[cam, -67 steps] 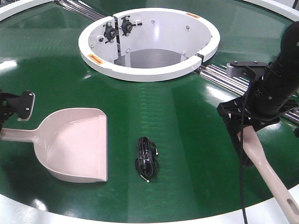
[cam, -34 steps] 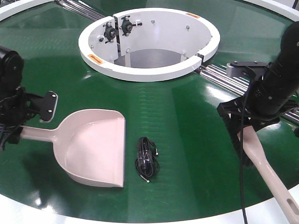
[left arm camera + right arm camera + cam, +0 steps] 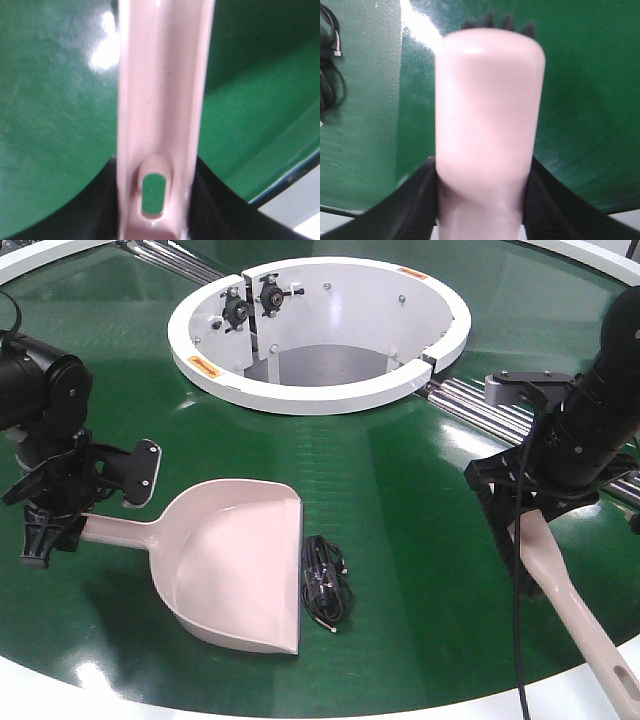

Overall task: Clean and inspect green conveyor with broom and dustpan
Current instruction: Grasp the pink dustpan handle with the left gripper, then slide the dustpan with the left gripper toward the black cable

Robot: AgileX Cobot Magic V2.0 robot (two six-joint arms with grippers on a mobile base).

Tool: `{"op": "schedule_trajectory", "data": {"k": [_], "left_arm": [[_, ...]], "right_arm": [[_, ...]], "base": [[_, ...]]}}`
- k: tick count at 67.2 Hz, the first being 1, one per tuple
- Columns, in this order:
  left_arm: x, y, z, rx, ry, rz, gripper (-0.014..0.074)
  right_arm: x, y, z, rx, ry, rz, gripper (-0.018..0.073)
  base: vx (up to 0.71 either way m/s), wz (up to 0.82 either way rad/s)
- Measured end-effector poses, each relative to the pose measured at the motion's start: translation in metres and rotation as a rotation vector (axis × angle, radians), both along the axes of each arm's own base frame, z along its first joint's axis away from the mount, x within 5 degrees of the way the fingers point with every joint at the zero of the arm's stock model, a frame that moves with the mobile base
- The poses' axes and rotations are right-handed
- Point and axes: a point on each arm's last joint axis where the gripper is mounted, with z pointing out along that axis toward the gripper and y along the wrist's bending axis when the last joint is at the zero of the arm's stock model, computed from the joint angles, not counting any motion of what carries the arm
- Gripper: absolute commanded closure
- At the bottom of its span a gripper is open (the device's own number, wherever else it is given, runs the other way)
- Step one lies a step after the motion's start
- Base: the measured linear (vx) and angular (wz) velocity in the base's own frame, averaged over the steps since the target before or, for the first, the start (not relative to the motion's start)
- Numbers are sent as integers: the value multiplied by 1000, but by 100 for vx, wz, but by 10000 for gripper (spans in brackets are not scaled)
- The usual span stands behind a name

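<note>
A: Start with the big thing. Anything different on the green conveyor [image 3: 420,540]?

B: The belt itself, no. It fills the frame, glossy, with the white ring [image 3: 300,398] at upper centre. What has moved is the dustpan [image 3: 235,565]. A second ago it lay at lower left; now it sits at lower centre, lip facing right.

A: Carried or pushed?

B: It looks slid along the belt. The left tool [image 3: 55,525] has come in from the left edge with it, clamped tight on the end of the handle. The left wrist view shows dark jaws on both sides of the handle near the hang slot.

A: And the broom [image 3: 565,605]?

B: Unchanged, at the right of the frame, handle running off toward the lower right corner. The right tool [image 3: 525,530] is closed around it near the head, and the right wrist view shows the jaws pressed on either side.

A: So what is there to sweep?

B: A small black cable bundle [image 3: 325,585], lower centre. The pan's lip is now right against it, touching or nearly; I cannot tell which.

A: Meaning?

B: The pan looks placed, I'd say. The broom, well apart to the right, likely has to come across next.
</note>
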Motion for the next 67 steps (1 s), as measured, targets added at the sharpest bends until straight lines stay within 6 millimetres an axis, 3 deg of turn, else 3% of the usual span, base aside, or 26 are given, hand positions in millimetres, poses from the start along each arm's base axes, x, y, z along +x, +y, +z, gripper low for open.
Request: {"op": "schedule_trajectory", "data": {"k": [21,67], "left_arm": [[-3,-11,-1,-46,10,4,605],[-2,-8,0,5,-5,18,605]], "right_arm": [[0,0,0,0,0,0,563],[0,0,0,0,0,0,563]], "base": [[0,0],[0,0]]}}
